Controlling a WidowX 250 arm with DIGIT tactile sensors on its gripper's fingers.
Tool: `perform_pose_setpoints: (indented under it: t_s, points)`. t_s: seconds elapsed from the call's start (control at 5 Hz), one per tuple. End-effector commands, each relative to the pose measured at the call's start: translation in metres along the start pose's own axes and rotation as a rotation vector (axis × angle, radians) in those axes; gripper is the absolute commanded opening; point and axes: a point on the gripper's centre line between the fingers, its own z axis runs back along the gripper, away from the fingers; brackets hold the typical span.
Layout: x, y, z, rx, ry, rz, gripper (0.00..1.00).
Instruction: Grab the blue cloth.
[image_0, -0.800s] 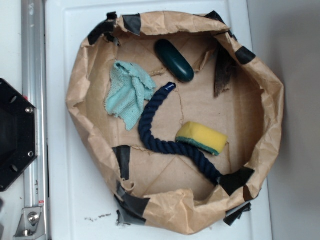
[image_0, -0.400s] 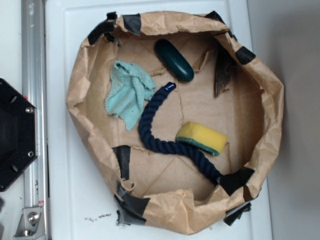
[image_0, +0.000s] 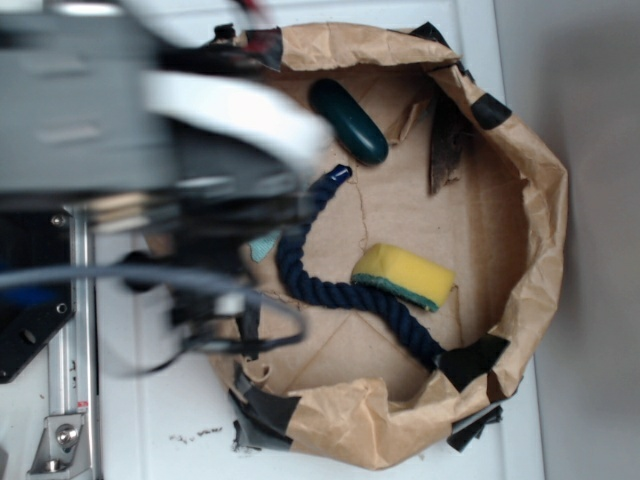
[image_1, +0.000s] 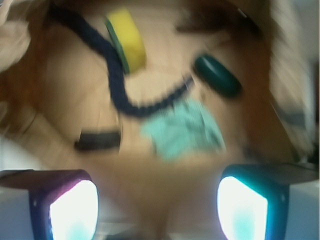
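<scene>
Pincer (image_1: 157, 200) spread wide, empty, blue cloth (image_1: 182, 131) at its 12 o'clock, rope (image_1: 117, 82) beyond.

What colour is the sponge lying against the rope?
The sponge is yellow with a green scouring layer underneath, clearest in the exterior view, resting against the navy rope.

This looks like a robot test bench in a lab, not a home. The main landmark is a crumpled brown paper bin (image_0: 540, 200) with a rolled rim patched by strips of black tape (image_0: 470, 358), resting on a plain white tabletop (image_0: 160, 400). Left of the bin runs a silver extruded aluminium rail (image_0: 75, 330) beside a black metal mounting plate (image_0: 25, 340). Above the bin's left side hangs the blurred grey and white robot arm (image_0: 150, 110).
</scene>
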Motion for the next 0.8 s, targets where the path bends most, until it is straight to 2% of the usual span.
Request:
perform_pose_setpoints:
  t_s: [0.0, 0.2, 0.4, 0.6]
  points:
    - [0.005, 0.006, -0.045, 0.087, 0.019, -0.053, 1.00]
    - [-0.019, 0.015, -0.051, 0.145, 0.027, -0.086, 1.00]
    - [-0.027, 0.033, -0.068, 0.099, 0.039, -0.123, 1.00]
    - [-0.012, 0.049, -0.089, 0.089, 0.078, -0.111, 1.00]
